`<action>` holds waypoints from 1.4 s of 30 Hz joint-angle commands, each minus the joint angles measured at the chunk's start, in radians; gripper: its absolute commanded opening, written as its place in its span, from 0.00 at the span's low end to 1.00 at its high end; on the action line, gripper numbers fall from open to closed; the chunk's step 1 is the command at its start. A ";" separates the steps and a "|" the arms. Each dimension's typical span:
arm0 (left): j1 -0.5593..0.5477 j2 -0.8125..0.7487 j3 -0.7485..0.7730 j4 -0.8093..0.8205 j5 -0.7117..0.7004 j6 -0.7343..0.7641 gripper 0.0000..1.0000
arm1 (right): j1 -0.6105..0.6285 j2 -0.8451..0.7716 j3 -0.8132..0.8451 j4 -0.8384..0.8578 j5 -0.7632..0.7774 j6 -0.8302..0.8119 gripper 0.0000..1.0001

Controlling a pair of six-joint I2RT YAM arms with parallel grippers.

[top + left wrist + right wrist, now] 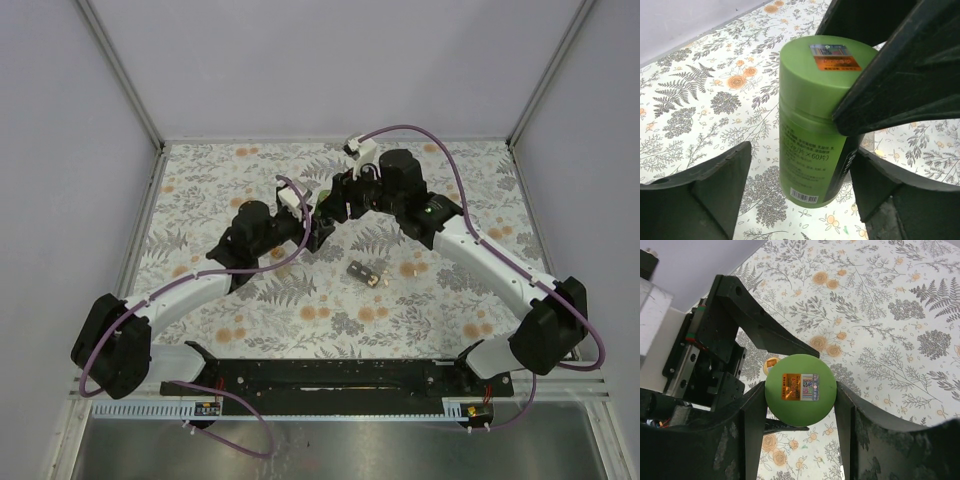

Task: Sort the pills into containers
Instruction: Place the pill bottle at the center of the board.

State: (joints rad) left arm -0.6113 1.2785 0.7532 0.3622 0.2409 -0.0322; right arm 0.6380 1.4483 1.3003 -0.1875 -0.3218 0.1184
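While straddling green pill bottle [807, 145] low on its body, released: left gripper [800, 167], left finger [715, 190] clear of label. Bottle upright in the air, high above mid floral table [200, 190], well off all edges. Clamped onto green cap [790, 407] from the side: right gripper [800, 387], fingers [755, 412] against both sides. Right of that, nearer front edge: small dark item [362, 271], contents unclear.

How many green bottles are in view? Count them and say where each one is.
1. The bottle is upright, its lid gripped by the right tool, its body between the open fingers of the left tool. The arms may hide others.
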 commanded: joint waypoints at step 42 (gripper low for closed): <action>0.085 -0.036 -0.020 0.153 0.135 -0.023 0.99 | -0.371 0.205 -0.188 0.456 0.172 -0.298 0.00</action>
State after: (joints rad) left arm -0.5350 1.2770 0.7418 0.4393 0.3565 -0.0471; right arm 0.2756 1.6413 1.0470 0.1661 -0.1242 -0.1383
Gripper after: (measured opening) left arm 0.988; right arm 0.600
